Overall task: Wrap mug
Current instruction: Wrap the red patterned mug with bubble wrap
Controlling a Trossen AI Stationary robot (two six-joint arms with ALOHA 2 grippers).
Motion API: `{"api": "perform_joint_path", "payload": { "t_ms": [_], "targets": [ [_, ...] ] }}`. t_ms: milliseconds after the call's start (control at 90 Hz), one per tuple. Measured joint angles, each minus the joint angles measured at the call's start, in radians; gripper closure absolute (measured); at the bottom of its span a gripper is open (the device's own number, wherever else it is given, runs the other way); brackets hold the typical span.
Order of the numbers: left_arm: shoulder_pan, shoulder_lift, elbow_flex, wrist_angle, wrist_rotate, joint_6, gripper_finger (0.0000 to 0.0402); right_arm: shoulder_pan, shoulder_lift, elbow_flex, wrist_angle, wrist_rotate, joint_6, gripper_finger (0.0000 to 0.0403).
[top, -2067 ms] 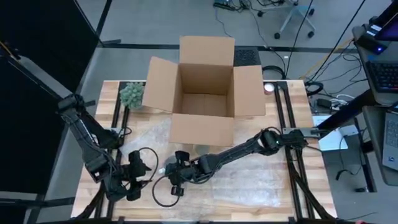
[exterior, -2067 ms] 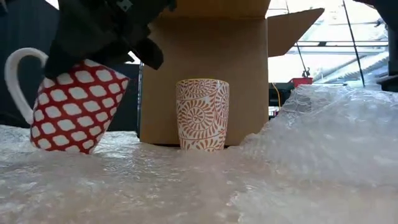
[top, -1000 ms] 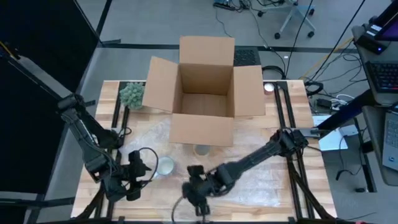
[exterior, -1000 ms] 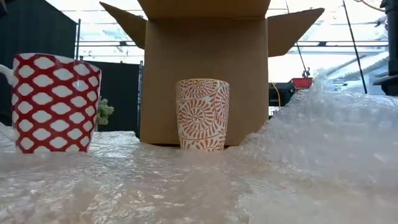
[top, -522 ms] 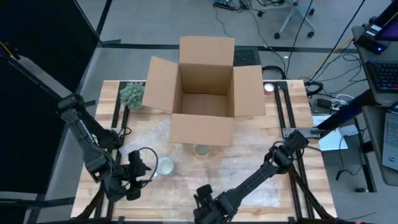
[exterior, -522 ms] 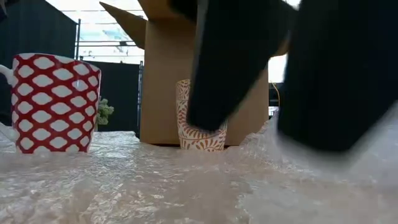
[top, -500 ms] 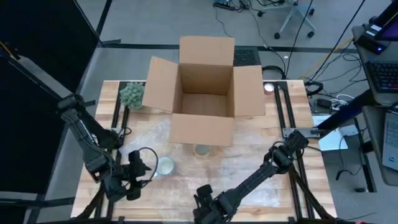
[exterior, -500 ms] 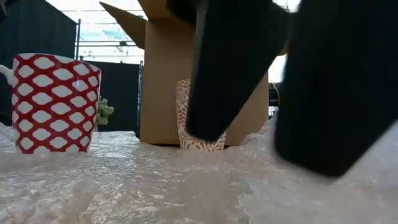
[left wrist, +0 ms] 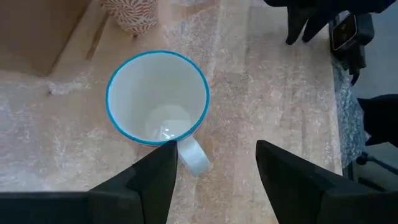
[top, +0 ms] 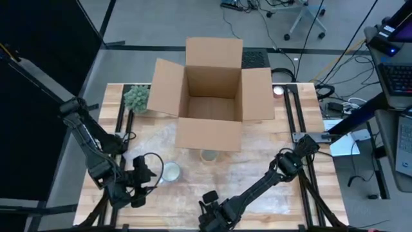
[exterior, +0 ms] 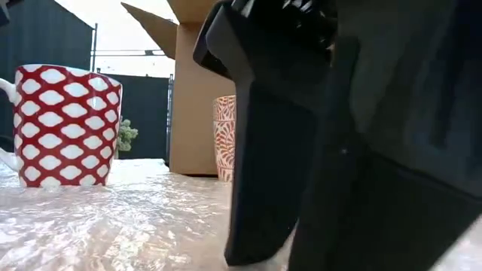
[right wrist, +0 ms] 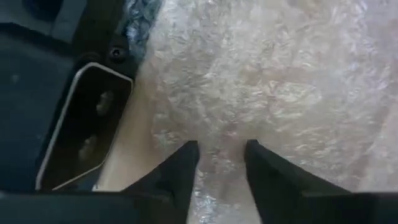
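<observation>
- The right gripper point(right wrist: 221, 158) is reaching down at the near table edge, fingers parted around the bubble wrap point(right wrist: 261, 81) edge, not yet pinched.
- Next, I'd say, it needs clamping and pulling toward the mug point(top: 170, 171).
- The red-and-white lattice mug is standing upright, unwrapped, just ahead of the released, waiting left gripper point(left wrist: 214, 165).

**Right pincer blocks the low view**

The right pincer point(exterior: 301, 226) looms close, hiding most of the patterned cup point(exterior: 224, 135) and box point(exterior: 197, 98). The red mug's point(exterior: 64, 124) handle is cut off by the edge.
</observation>
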Motion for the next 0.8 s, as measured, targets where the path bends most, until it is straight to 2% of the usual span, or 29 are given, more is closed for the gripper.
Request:
{"api": "perform_joint_path", "payload": {
  "t_ms": [67, 122, 533, 800],
  "targets": [
    [0.000, 0.000, 0.000, 0.000, 0.000, 0.000, 0.0197, -0.001, -0.005, -0.001, -0.004, 0.003, 0.005, 0.0378],
    [0.000, 0.000, 0.000, 0.000, -0.001, 0.002, 0.0197, -0.002, -0.009, -0.002, -0.009, 0.007, 0.002, 0.0394],
    [0.000, 0.000, 0.000, 0.000, -0.004, 0.005, 0.0197, -0.043, -0.114, -0.005, 0.035, 0.038, -0.003, 0.0402],
    [0.001, 0.000, 0.000, 0.000, -0.070, 0.001, 0.0197, -0.096, -0.182, -0.004, 0.224, 0.119, -0.123, 0.0402]
  ]
}}
